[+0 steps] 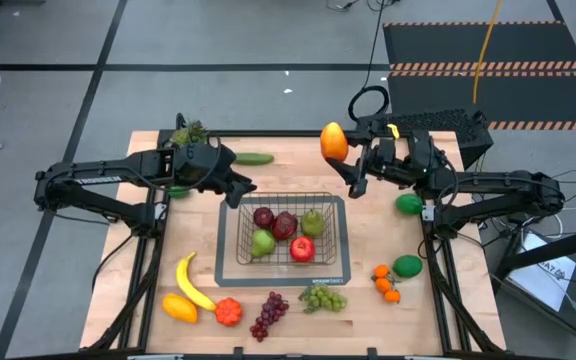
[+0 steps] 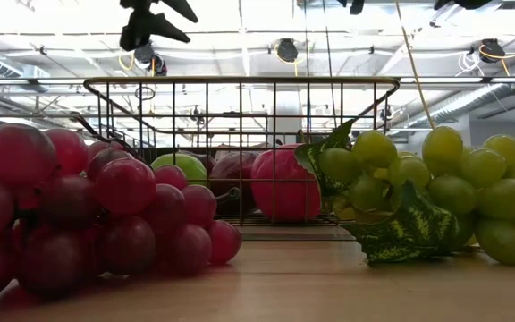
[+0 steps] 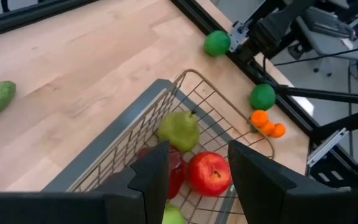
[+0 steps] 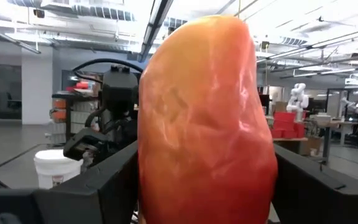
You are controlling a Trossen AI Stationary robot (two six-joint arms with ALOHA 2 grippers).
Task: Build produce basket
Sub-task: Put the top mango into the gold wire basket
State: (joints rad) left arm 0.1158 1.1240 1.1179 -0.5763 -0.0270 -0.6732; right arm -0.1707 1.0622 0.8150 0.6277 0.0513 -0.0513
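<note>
Wooden table (image 1: pixel 368 150): basket (image 1: pixel 230 235), banana (image 1: pixel 192 284), grapes (image 1: pixel 268 315) (red).

Label (image 1: pixel 319 283) on basket (image 1: pixel 230 250) base: small and white, with dark print too small to read.
Other readable text: none in any view.

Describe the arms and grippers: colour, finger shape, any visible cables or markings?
Both arms are black, jointed tubes with faint white lettering along the links. The left gripper has two flat, blocky dark fingers; the right gripper is the same dark build. A yellow tag and dark cables sit near the right wrist.
</note>
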